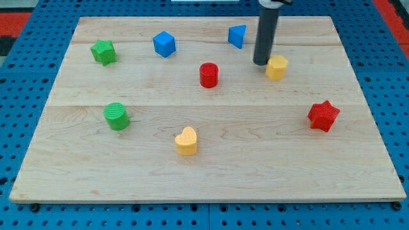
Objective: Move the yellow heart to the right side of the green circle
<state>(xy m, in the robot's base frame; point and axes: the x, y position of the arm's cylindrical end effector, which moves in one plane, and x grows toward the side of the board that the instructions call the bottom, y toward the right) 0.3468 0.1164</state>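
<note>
So on my feed the wooden counter (pixel 211 160) fills most of the view, sitting on a blue pegboard (pixel 38 211). There's no pincer on this rig at all, so nothing to report as wide, narrow or holding; the arm just ends in a dark rod. My tip (pixel 261 63) is up near the view's top right, planted right next to the yellow hexagon-ish block (pixel 276 66), on its left side. Can't tell if it's actually touching or just a hair off.

The yellow heart (pixel 186 140) is nowhere near that. It sits low in the middle of the counter, toward the view's bottom, well apart from my tip. The green circle (pixel 117 115) is to the heart's left and a bit higher up, with bare wood between the two.

Other stuff scattered around: a green star (pixel 103 52) at the top left, a blue cube (pixel 164 43) to its right, a blue triangle-looking block (pixel 238 36) just left of the rod, a red cylinder (pixel 209 74) around the middle, and a red star (pixel 323 115) over on the right side.
</note>
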